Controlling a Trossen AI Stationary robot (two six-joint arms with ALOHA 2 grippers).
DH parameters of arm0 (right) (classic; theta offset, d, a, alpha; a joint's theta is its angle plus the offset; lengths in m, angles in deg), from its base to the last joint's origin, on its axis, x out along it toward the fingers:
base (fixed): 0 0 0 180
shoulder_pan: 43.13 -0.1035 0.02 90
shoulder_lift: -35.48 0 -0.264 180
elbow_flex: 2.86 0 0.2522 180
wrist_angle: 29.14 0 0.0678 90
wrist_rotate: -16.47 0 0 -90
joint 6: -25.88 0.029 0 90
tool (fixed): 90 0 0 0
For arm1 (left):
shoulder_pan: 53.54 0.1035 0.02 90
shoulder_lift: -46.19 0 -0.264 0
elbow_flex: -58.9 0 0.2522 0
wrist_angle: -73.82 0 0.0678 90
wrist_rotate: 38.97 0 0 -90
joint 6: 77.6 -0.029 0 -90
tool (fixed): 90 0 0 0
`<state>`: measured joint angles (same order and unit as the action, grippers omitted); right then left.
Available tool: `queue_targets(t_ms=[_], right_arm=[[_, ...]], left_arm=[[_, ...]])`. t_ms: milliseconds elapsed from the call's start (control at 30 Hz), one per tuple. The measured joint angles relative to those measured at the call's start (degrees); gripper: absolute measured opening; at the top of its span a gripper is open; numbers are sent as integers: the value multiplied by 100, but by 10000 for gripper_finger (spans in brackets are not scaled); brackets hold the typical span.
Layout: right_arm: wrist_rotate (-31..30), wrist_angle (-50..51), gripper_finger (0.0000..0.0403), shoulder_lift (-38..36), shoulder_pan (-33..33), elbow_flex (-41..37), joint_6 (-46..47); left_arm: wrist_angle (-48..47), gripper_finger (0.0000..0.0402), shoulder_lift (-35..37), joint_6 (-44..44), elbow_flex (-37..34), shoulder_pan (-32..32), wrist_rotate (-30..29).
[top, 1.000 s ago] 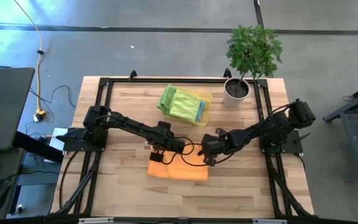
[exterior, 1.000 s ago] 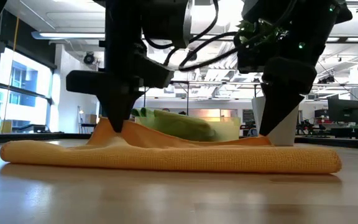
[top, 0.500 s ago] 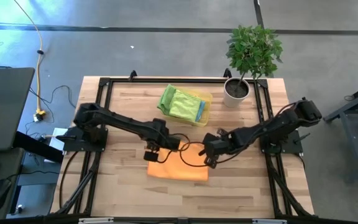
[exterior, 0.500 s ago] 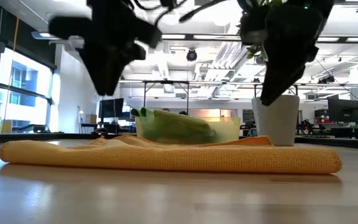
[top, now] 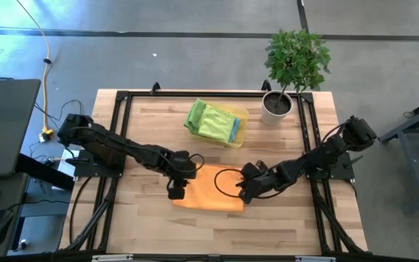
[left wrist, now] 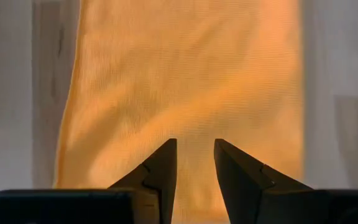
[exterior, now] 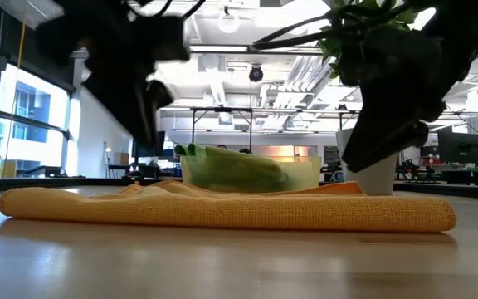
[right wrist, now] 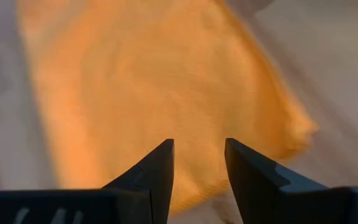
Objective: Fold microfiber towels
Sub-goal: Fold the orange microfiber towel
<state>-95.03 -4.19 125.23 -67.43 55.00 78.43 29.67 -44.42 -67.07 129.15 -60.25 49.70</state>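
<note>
From the high view, your orange towel (top: 208,191) lies flat in the lower middle of the desk (top: 144,138), already doubled into a rectangle, which is likely why both arms sit low at its two ends: they look placed to take the next fold. The left tool (top: 177,191) hangs over the towel's left edge, its arm stretched across from the left of the frame; the right tool (top: 245,191) is at the towel's right edge, its arm reaching in low from the right. The other cloths, light green towels (top: 208,120) with a teal blue towel (top: 234,129) at their side, wait heaped in the yellow tray (top: 243,116) at upper centre, beside the potted plant (top: 294,62). In the low view the orange towel spans the frame as a flat band on the desk, with both dark arms lifted clear above it and the tray behind. Your left wrist view shows the left tool's fingers (left wrist: 160,171) parted by a narrow gap with nothing between them, towel underneath. Your right wrist view shows the right tool's fingers (right wrist: 157,171) standing a little wider, also holding nothing, over the towel's corner.
</note>
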Motion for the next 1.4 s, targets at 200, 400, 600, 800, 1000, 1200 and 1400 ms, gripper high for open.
queue_targets(t_ms=[200,400,600,800,1000,1200,1400], right_arm=[[390,-941,137,-1,82,-530,636],[407,-916,137,-1,80,-645,909],[125,-715,137,-1,230,-647,686],[-52,-567,137,-1,601,-649,59],[21,-574,137,-9,1047,-649,-412],[1397,-579,137,-193,1226,-647,203],[2320,-588,158,-127,1140,-645,863]], left_arm=[[913,99,37,451,-814,-183,-492],[1068,99,-23,791,-1252,-369,-521],[1103,99,-23,1463,-1548,-598,-549],[1234,99,-4,2578,-1618,-1042,-478],[2435,99,-34,3475,-1629,-1497,-340],[2611,99,16,3494,-1414,-1632,-473],[2373,99,23,3191,-1365,-1630,-498]])
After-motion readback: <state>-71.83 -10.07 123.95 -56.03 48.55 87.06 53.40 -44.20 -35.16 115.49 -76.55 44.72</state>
